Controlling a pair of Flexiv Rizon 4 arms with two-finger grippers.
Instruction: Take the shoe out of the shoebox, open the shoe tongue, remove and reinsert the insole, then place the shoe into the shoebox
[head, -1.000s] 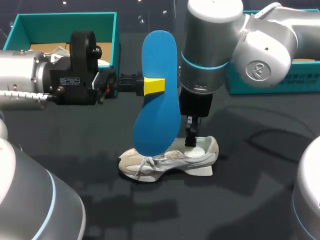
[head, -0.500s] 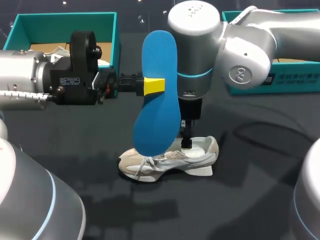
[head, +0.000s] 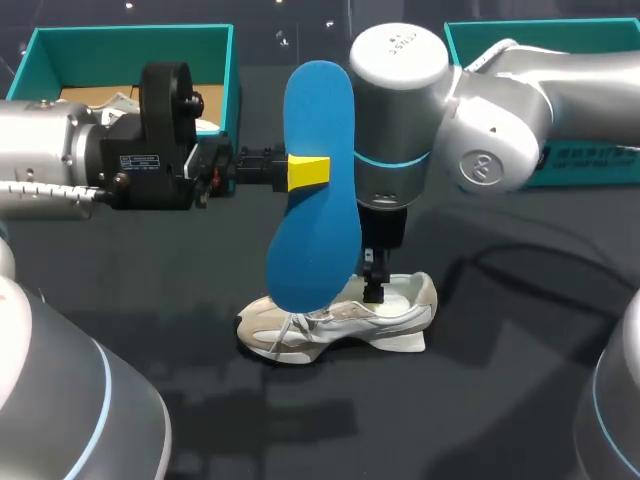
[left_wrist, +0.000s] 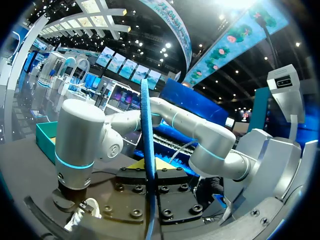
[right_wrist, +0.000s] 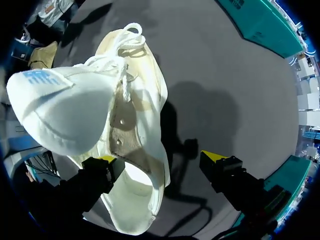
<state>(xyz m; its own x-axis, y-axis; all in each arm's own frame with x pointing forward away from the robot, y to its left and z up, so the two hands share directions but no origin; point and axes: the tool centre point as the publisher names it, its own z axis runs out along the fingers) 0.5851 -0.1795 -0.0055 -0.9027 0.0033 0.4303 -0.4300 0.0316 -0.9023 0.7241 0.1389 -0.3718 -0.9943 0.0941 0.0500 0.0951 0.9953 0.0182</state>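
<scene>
Blue insole is being held upright above the shoe by the left gripper, one side wall of the shoe being straddled by the wide-open right gripper.

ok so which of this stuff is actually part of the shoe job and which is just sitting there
In the job: blue insole, clamped in left end effector; white shoe on the table, right end effector open over its heel end; a teal shoebox, left box or right box, cannot tell which.
Just lying about: the other teal box; brown card in the left box.
</scene>
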